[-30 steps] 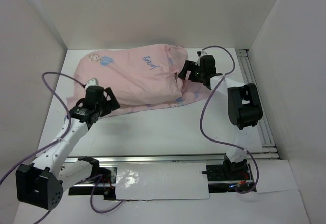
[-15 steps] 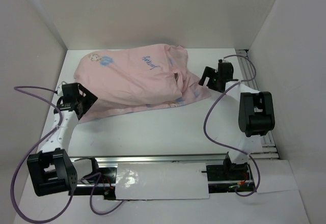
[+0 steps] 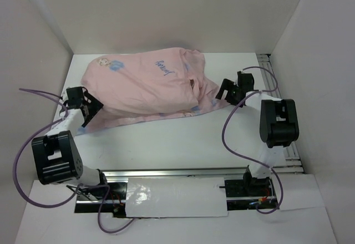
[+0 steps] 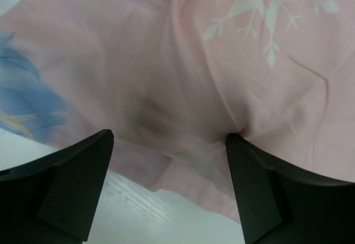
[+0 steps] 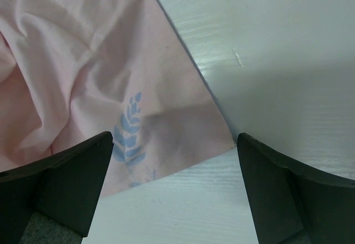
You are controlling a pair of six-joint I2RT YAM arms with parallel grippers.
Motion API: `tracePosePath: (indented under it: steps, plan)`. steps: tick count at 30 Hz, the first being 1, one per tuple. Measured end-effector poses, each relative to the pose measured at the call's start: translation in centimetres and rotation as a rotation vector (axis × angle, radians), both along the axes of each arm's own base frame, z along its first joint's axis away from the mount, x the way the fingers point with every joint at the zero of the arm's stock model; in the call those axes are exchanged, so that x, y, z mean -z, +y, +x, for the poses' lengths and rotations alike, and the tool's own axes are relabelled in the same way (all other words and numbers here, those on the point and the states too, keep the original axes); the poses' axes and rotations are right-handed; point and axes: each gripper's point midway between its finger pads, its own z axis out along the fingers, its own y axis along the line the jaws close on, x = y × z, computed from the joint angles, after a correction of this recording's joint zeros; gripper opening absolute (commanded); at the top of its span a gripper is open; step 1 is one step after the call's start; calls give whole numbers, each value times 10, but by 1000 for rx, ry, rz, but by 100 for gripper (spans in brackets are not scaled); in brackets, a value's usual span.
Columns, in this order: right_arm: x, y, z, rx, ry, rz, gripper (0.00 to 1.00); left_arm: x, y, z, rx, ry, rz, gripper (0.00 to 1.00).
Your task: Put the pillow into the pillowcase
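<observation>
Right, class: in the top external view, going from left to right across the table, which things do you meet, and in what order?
left gripper → pillowcase → right gripper

Pillowcase [image 3: 145,85] bulk blocks rear; bare table [image 3: 166,144] strip in front passable.

We find one blue scrawl [image 3: 161,66] on the pillowcase [image 3: 144,89], left of the right pincer [image 3: 223,90]; too small to read.
</observation>
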Motion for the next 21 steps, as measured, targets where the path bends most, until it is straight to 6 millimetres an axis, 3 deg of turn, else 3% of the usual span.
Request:
tracePosePath:
  steps: [4, 8, 10, 12, 13, 14, 15, 17, 21]
  plan:
    - [0, 8, 5, -20, -7, 4, 100, 19, -22, 19, 88, 14, -20, 93]
    - [-1, 21, 15, -55, -24, 0, 94, 24, -45, 42, 182, 14, -19, 92]
    - [0, 31, 18, -80, -27, -6, 82, 22, -59, 53, 227, 1, -12, 92]
    - [2, 40, 16, -98, -24, -14, 76, 20, -70, 61, 259, -7, -9, 90]
    - [2, 42, 16, -100, -24, -22, 70, 20, -74, 63, 270, -9, -8, 90]
    - [3, 44, 16, -100, -23, -32, 56, 20, -77, 64, 279, -12, -7, 90]
    - [4, 43, 16, -91, -21, -43, 53, 20, -79, 65, 287, -11, -7, 90]
    - [7, 40, 15, -50, -7, -66, 53, 21, -80, 65, 297, -9, -4, 90]
    - [8, 19, 19, 50, -2, -111, 68, 21, -80, 64, 303, -7, 0, 90]
